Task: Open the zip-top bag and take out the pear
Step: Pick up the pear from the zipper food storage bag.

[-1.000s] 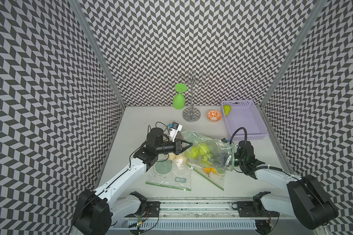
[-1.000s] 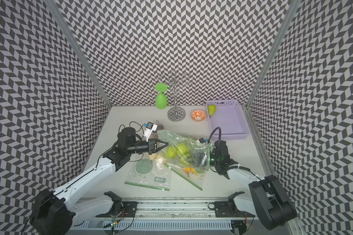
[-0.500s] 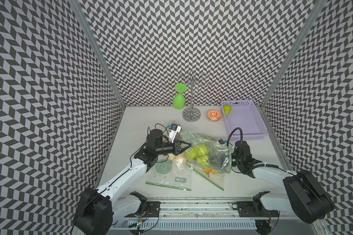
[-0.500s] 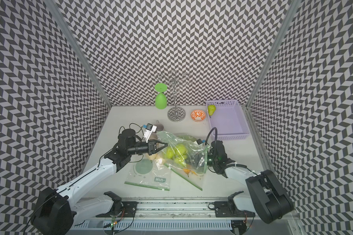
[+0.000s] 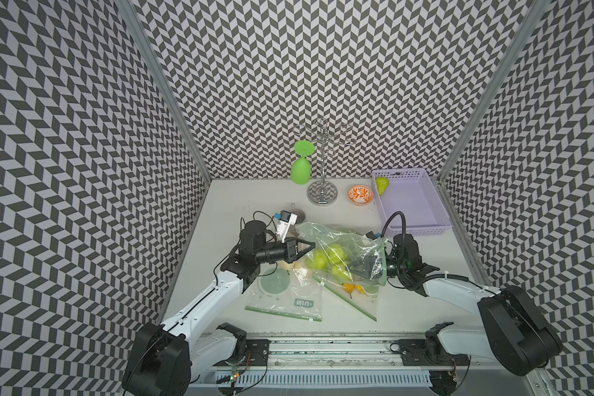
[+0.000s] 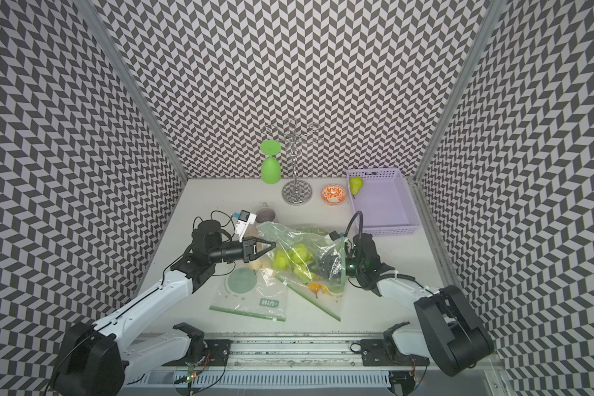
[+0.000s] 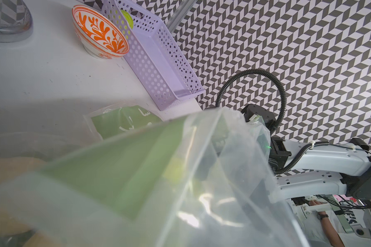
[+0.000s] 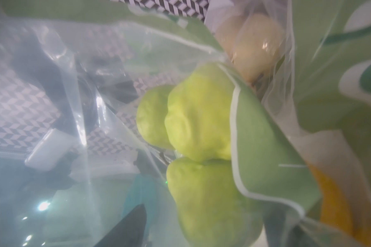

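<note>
In both top views the zip-top bag (image 5: 354, 247) hangs puffed up mid-frame above the counter (image 5: 240, 205), green pears (image 5: 335, 254) inside. The left claw (image 5: 306, 247) is pinched tight on the bag's left end. The right claw (image 5: 363, 269) is inside the bag's mouth, and its jaws look apart. In the left wrist view, thin bag plastic fills the lower frame. In the right wrist view the pears sit mid-frame, one dark finger (image 8: 129, 224) below. A pear is likely firm and slippery: grab its fat belly. The bag is soft.
</note>
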Controlling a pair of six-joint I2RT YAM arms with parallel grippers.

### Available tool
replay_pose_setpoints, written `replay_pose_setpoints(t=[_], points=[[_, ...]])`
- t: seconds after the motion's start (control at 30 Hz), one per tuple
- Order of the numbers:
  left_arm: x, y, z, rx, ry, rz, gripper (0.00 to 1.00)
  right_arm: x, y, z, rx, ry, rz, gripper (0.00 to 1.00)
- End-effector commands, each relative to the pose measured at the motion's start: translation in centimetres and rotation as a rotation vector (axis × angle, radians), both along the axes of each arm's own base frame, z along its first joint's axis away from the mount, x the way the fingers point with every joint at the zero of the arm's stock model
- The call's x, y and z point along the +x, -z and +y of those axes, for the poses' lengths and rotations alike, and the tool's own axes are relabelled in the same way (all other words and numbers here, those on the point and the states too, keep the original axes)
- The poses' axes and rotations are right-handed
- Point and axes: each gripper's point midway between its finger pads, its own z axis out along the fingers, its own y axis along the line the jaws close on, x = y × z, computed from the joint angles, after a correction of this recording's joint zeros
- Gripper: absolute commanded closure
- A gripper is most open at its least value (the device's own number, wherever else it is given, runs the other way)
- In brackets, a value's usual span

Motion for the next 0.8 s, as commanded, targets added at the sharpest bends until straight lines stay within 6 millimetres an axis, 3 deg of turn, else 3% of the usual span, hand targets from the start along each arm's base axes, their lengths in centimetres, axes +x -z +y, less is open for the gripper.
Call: replay_pose_setpoints(t=[0.0, 0.5, 0.77], points=[[-0.6, -0.9, 0.0, -0.031, 0.022, -0.042, 1.00, 0.4, -0.4, 0.9, -0.016, -0.009, -0.046, 0.08], [-1.5, 0.1, 0.2, -0.040, 0.022, -0.022, 1.00, 1.4, 2.1, 2.4, -0.086, 0.010, -0.007, 0.01], [-1.9, 0.5, 0.3, -0.041, 0.020, -0.017, 1.00, 1.2, 3.5, 3.3, -0.111, -0.011, 0.038, 0.10]])
